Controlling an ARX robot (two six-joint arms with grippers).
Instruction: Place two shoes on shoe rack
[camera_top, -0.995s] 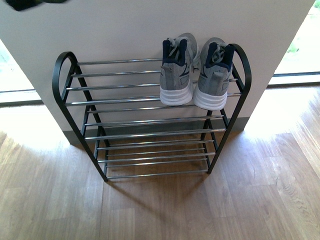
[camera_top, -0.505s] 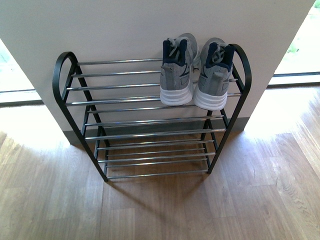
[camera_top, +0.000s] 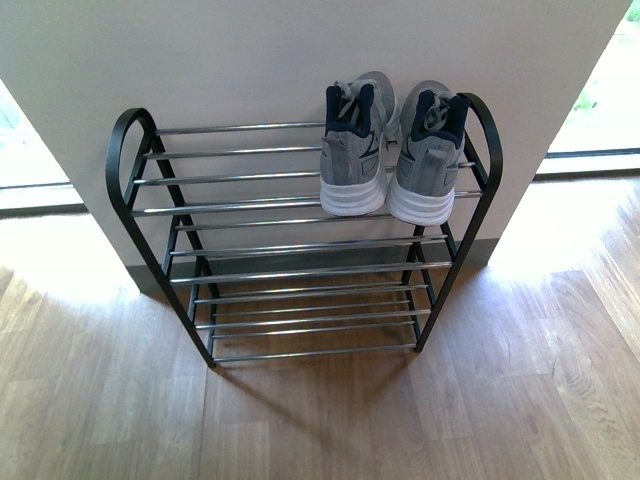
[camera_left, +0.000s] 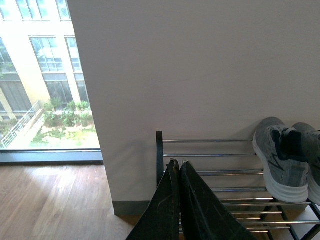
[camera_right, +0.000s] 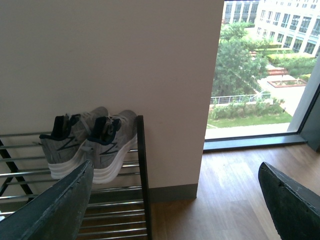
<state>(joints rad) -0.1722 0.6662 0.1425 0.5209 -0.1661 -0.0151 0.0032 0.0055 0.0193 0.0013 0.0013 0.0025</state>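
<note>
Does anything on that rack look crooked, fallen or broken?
Nothing stands out. The sneakers sit upright and side by side, toes to the wall, at the right end of the top tier of the rack. The rack stands straight against the wall, its bars level and none visibly bent. The other tiers hold nothing.

Bare rack (camera_top: 240, 178) left of sneakers (camera_top: 390, 160)
</note>
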